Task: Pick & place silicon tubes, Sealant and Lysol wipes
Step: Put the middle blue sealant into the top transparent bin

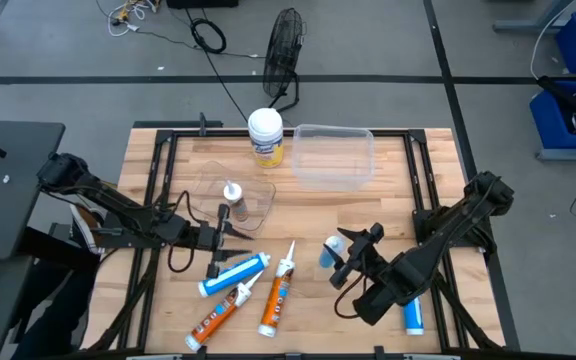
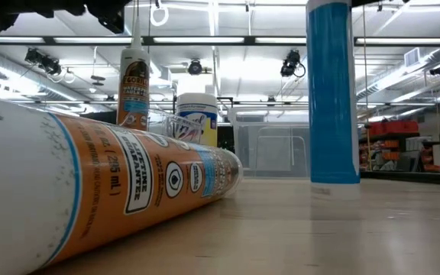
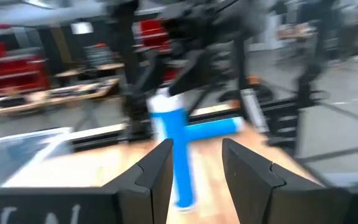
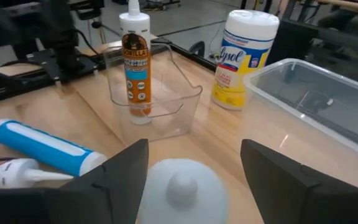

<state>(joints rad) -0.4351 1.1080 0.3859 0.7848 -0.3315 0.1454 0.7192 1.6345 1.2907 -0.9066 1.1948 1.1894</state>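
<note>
A blue silicone tube stands upright on its flat end on the table. My right gripper hovers open just above it, one finger on either side of the tube's white top, touching nothing that I can see. My left gripper is open and level at the table's left, pointing at that tube. The Lysol wipes stand at the far edge. A sealant bottle stands upright in a small clear container. Another blue tube and two orange tubes lie near the front.
A large clear bin sits at the far right beside the wipes. A further blue tube lies under my right arm near the front right. Bare wood shows in the table's middle, between the containers and the lying tubes.
</note>
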